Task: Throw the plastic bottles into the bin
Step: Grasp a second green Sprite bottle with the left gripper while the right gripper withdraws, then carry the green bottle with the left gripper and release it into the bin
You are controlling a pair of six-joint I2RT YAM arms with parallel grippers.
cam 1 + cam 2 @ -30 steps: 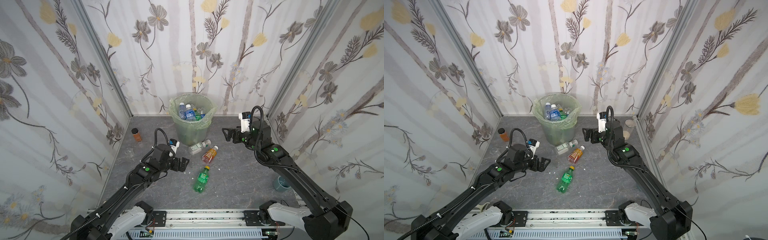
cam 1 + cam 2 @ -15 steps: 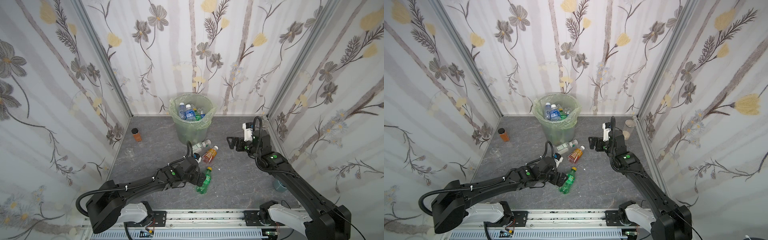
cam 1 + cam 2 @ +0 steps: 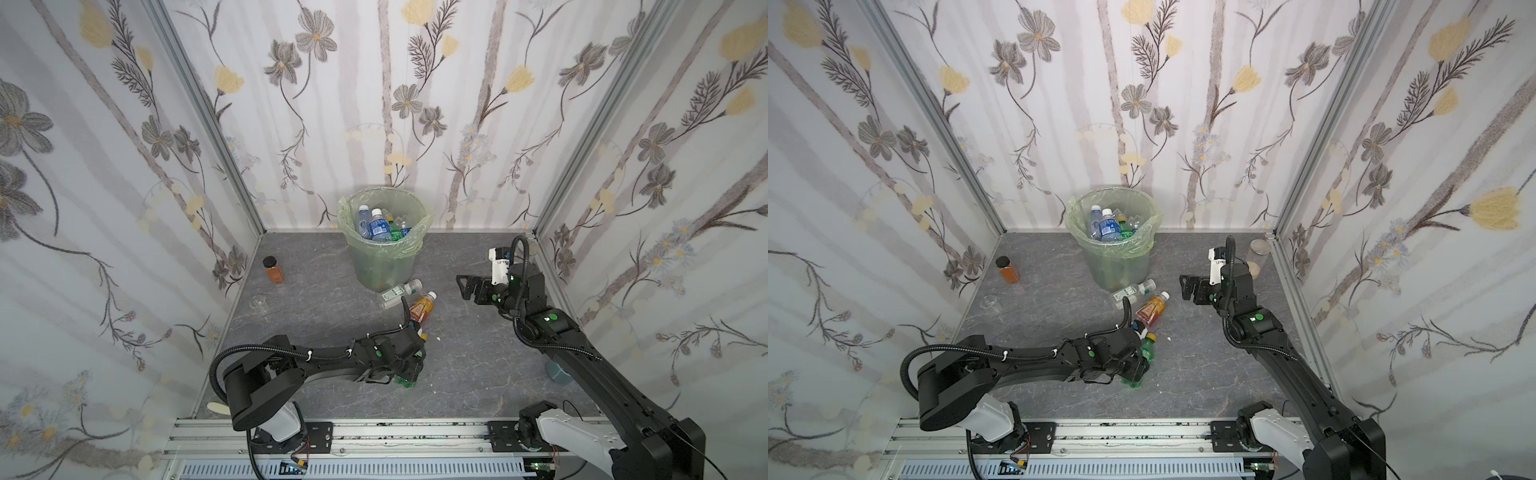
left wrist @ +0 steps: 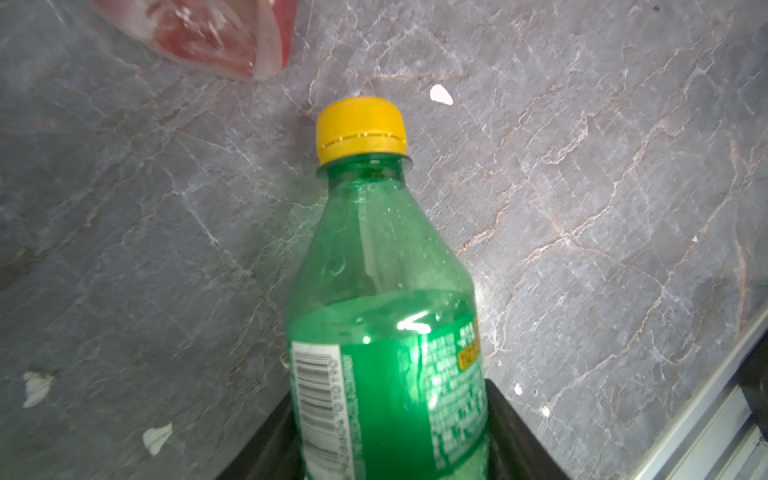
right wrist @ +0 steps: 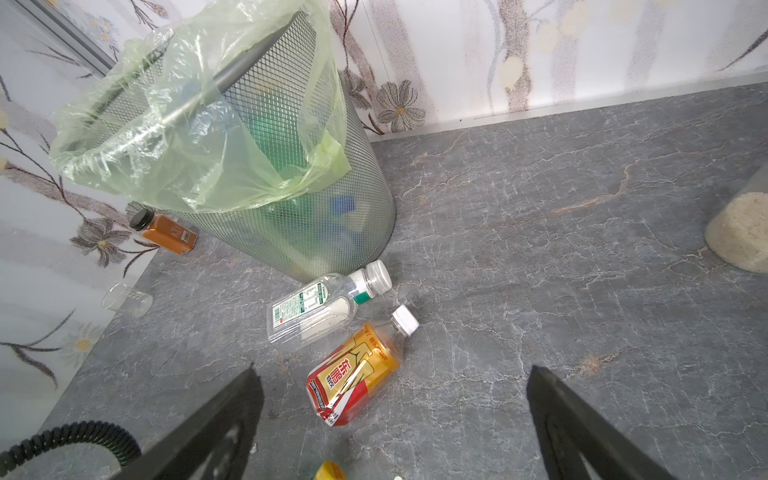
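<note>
Left end effector (image 3: 1136, 368) clamped on the green bottle (image 4: 386, 291); right end effector (image 3: 464, 287) spread apart and empty.

The green bottle lies on its side on the counter (image 3: 457, 374) near the front centre, well apart from the bin (image 3: 386, 266). The left wrist view shows a black finger (image 4: 505, 419) against each side of its label, with the yellow cap (image 4: 360, 129) pointing away from the wrist. The right end effector hangs above the counter to the right of the bin with nothing between its jaws. The bin stands at the back wall with several bottles (image 3: 378, 226) inside. A clear bottle with a white label (image 5: 316, 307) lies against the foot of the bin, and the orange bottle (image 5: 357, 370) lies just beside it, between the bin and the green bottle.
</note>
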